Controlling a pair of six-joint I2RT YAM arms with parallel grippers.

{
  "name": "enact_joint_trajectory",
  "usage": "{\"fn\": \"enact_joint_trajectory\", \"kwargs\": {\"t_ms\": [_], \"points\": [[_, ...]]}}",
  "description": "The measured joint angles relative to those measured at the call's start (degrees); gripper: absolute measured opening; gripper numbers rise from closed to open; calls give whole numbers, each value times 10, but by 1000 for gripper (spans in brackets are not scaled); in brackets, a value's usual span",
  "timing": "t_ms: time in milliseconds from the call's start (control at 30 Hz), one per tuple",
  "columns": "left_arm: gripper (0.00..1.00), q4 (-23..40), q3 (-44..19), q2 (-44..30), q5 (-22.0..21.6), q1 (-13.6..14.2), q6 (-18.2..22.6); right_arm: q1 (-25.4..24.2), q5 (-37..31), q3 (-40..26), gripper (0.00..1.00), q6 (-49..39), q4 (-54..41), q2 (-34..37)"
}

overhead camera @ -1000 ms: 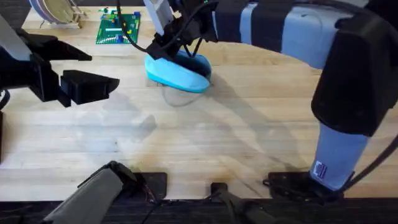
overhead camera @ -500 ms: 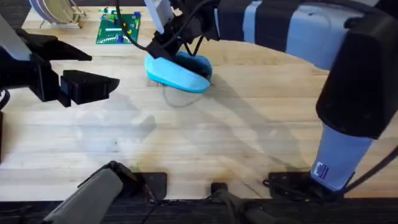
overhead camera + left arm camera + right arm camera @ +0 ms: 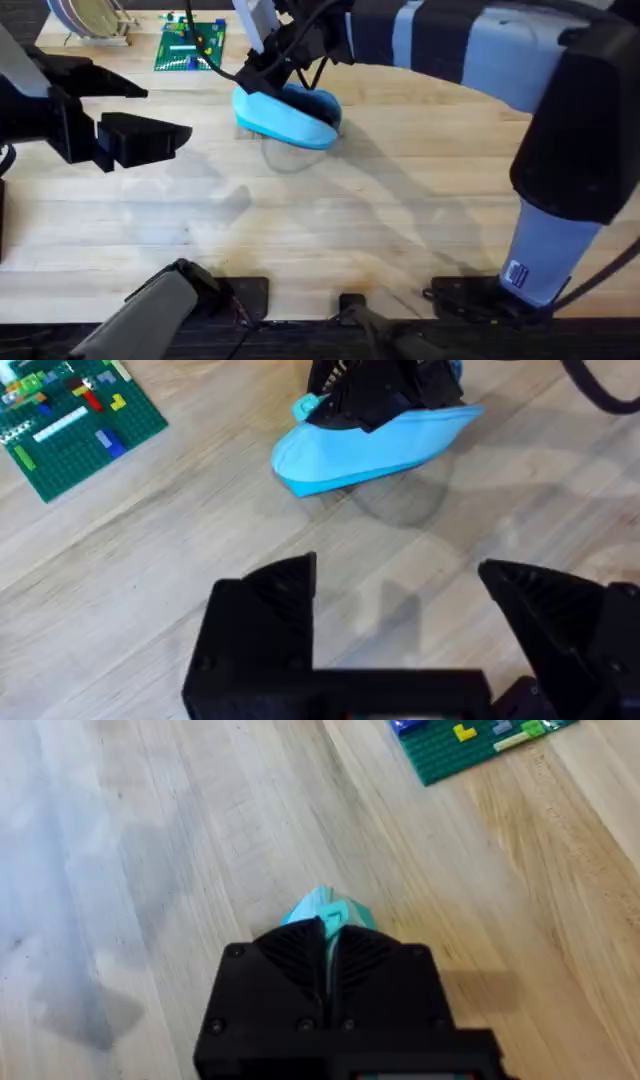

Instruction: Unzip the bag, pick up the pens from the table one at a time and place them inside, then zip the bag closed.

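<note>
Your right claw is clenched on the light blue fabric pouch; left claw is released. No pens are left on the wooden worktop; zipping likely remains.

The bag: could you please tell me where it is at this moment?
In the overhead view the bag is at the table's far middle, just right of the green brick baseplate, with the right gripper shut on it.

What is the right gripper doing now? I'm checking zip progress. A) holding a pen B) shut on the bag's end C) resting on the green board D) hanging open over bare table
B: the right gripper has its fingers pressed together on a light blue tab of the bag.
</note>
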State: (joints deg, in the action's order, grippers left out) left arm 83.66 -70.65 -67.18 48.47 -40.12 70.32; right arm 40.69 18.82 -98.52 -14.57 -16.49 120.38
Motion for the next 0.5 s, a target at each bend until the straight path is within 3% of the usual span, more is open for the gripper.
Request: {"fn": "enact_joint_trajectory", "kwargs": {"t_ms": [167, 500], "points": [[992, 11, 0, 0, 0, 0, 7, 0, 0, 0, 31, 0, 0, 0], [992, 36, 0, -33, 11, 0, 61, -4, -12, 0, 31, 0, -22, -45]]}}
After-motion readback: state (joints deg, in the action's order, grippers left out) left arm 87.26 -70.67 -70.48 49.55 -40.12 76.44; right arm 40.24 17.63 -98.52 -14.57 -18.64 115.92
